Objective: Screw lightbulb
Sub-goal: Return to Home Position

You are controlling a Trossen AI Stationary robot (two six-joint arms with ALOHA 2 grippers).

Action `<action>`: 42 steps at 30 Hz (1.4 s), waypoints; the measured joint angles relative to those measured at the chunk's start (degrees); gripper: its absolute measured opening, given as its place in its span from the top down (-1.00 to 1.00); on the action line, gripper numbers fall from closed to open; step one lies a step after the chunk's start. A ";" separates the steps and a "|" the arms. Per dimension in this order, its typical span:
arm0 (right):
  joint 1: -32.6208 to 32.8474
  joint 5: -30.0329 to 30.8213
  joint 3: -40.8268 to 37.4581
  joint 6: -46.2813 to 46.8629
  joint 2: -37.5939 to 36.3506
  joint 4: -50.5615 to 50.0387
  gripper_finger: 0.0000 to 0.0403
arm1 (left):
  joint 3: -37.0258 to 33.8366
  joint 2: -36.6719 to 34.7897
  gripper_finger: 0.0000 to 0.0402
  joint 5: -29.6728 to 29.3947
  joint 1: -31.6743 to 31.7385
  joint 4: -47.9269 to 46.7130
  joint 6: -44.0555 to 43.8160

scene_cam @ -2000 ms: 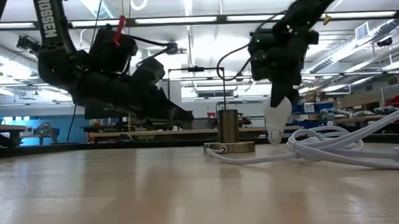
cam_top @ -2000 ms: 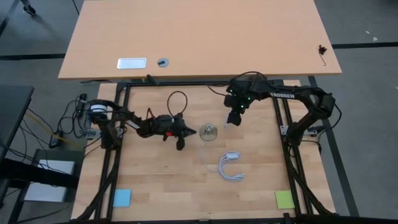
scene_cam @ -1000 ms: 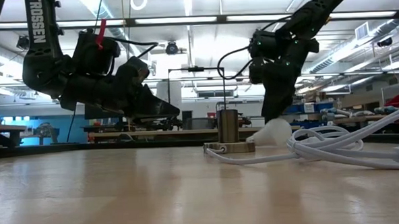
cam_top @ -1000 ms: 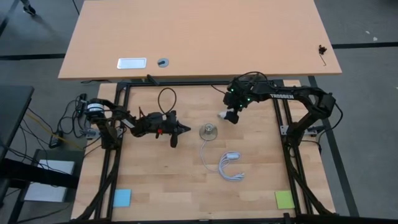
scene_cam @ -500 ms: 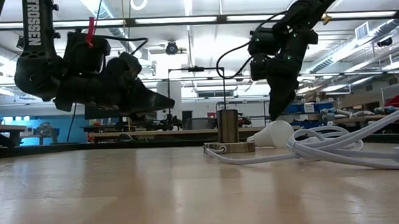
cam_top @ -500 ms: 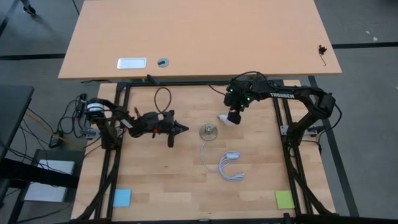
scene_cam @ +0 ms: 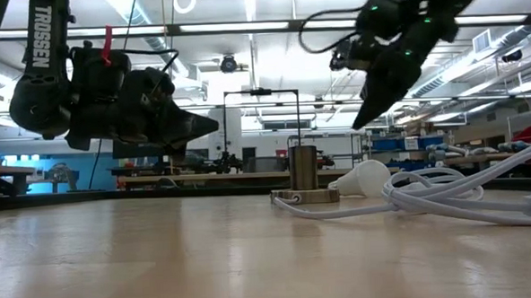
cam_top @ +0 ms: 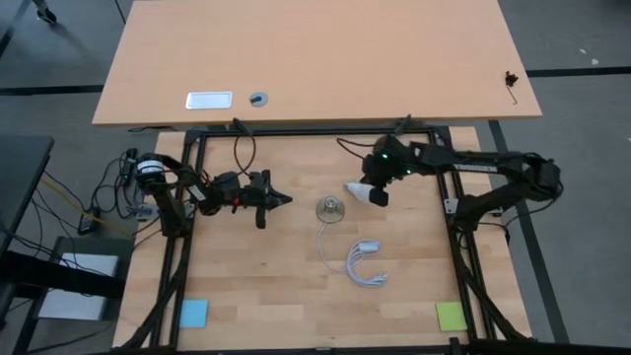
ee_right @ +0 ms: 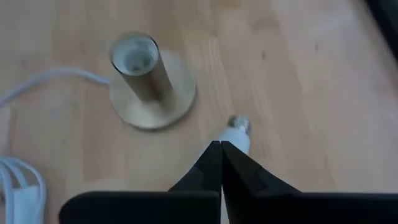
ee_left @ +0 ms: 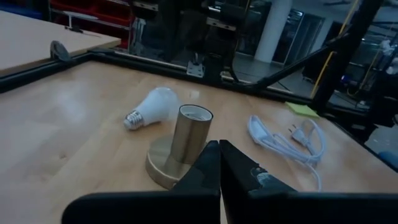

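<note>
Beside the lamp (cam_top: 330, 208), left jaws and right jaws hover pressed together, lightbulb (scene_cam: 367, 177) lying free

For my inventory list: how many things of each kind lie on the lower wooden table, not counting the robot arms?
Lightbulb: 1
Lamp base: 1
White cord: 1
Sticky notes: 2
Total: 5

White frosted lightbulb (ee_left: 155, 104), grey screw base, lying sideways beside golden socket (ee_left: 188, 133).
</note>
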 joint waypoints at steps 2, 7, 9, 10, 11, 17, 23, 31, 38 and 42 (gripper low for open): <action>0.89 0.00 -4.46 0.91 -3.61 5.63 0.97 | -0.02 0.00 1.00 0.60 0.17 0.05 0.00; 3.47 -0.17 -14.98 4.39 -12.32 20.12 0.97 | -0.02 0.01 1.00 2.29 0.19 0.43 0.23; 4.40 -0.06 -18.64 5.57 -15.50 24.61 0.98 | -0.02 0.00 1.00 2.99 0.22 0.53 0.56; 4.91 0.15 -20.29 6.19 -17.26 26.51 0.98 | -0.07 -0.03 1.00 3.34 0.22 0.53 0.84; 5.36 0.27 -21.84 6.67 -19.12 28.18 0.98 | -0.41 -0.65 1.00 3.53 0.22 0.50 1.05; 7.82 4.44 -28.37 8.30 -31.77 30.17 0.99 | -6.26 -9.61 1.00 3.24 0.88 0.55 1.72; 10.28 6.19 -32.27 8.32 -41.12 30.25 0.99 | -10.14 -19.53 1.00 2.15 1.18 -4.41 1.33; 13.18 9.35 -33.64 8.61 -47.47 28.73 0.99 | -9.38 -23.56 1.00 1.72 1.10 -11.18 2.84; 15.93 12.24 -33.64 8.46 -49.75 27.70 1.00 | -9.38 -23.56 1.00 -0.07 0.25 -11.60 3.02; 17.52 13.54 -33.64 7.31 -51.51 27.26 1.00 | -9.38 -23.84 1.00 -0.39 -0.81 -11.58 3.02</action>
